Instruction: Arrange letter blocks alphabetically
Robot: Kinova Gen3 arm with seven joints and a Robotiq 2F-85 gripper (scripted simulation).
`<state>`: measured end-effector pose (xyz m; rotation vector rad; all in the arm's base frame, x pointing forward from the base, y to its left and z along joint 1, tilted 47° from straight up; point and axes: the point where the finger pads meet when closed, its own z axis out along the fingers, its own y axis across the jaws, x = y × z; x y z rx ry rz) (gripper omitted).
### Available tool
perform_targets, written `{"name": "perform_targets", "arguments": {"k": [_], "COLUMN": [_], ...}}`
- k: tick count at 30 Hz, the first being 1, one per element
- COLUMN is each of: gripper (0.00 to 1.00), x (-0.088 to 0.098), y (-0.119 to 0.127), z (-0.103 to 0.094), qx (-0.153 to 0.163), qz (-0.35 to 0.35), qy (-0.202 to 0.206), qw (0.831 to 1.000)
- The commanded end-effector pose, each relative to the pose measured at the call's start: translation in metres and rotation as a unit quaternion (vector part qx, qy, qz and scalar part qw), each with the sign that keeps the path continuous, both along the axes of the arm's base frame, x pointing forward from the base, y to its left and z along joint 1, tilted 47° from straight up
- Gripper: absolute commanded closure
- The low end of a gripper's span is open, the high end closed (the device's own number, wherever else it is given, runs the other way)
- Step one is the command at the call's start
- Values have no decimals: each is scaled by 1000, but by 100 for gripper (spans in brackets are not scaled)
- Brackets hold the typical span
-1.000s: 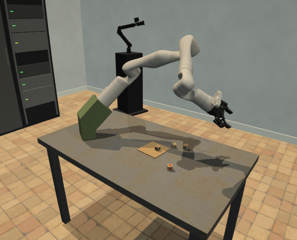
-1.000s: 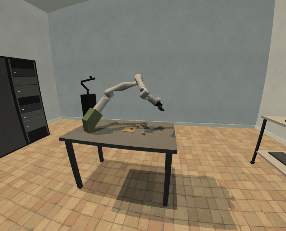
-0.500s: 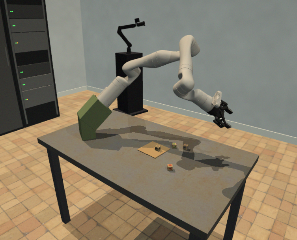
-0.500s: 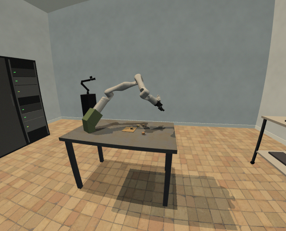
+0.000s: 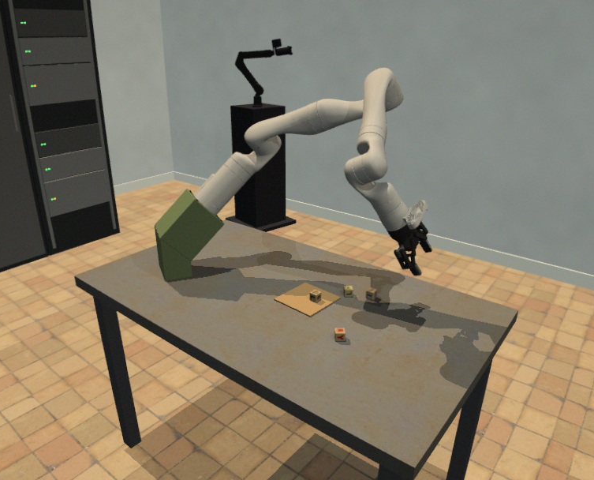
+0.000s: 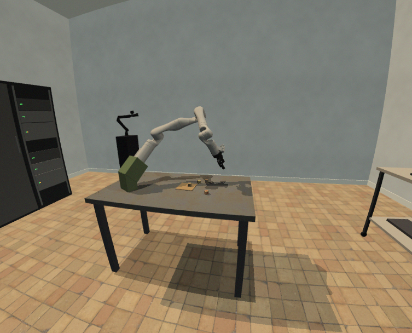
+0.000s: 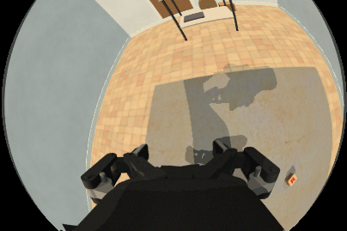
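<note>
1. Hovering above the table point(image 5: 193, 330), the gripper point(image 5: 412, 256) is spread wide, empty.
2. One block point(image 5: 315, 296) sits on the mat point(image 5: 293, 301); three lie off it.
3. Blocks look light and rigid; pinch opposite side faces.

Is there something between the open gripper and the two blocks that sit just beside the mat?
Nothing visible. The gripper hangs open in the air to the right of the two blocks and higher up. The mat lies next to them.
</note>
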<state>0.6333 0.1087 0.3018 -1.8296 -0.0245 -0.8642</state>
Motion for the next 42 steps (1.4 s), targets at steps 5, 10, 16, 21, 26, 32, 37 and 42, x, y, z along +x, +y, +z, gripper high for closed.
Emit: {"name": "perform_targets", "arguments": {"k": [5,10,16,21,26,32,37,42], "gripper": [0,0,0,0,0,0,0,0], "x": [-62,-124,-167,-173,-173,-173,-173,-173], "y": [35,37,29,28,28,28,28,28], "z": [-34,-78,-102,-105,-105,-105,-105,-105], "qx": [-93,-186,-246,-254,-255,-255,-255,-255], "qz": [40,66,82,84,84,84,84,84], "qy": [52,101,125,128,128,128,128,128], "qw": [994,975,958,955,955,955,955,955]}}
